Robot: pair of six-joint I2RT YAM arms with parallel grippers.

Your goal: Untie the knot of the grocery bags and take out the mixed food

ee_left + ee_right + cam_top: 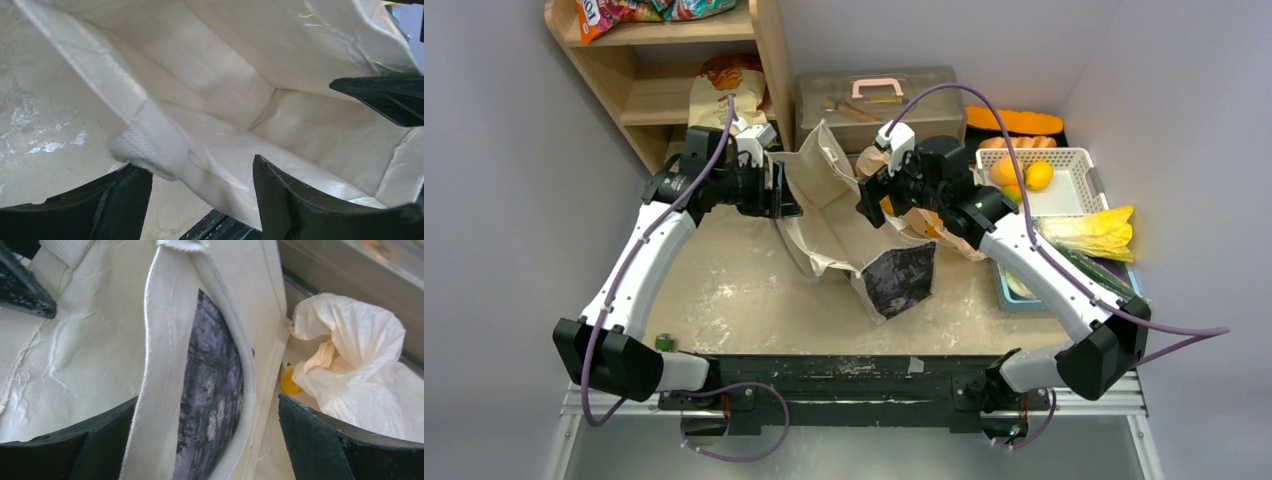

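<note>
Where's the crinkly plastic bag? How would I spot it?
Find the big cream cloth tote standing open in the middle of the table. Against its wall on the right arm's side, near the grey toolbox, lies the plastic bag. It is the only thin, crumpled, pale thing there; the tote is thick cloth.

Open cream tote (844, 215), dark printed panel (902, 280) facing near, on a speckled table (744, 300). Wooden shelf (769, 60) rear left; grey box (924, 95) with pink handle behind; white basket (1079, 158) and blue tray (1007, 295) right.
</note>
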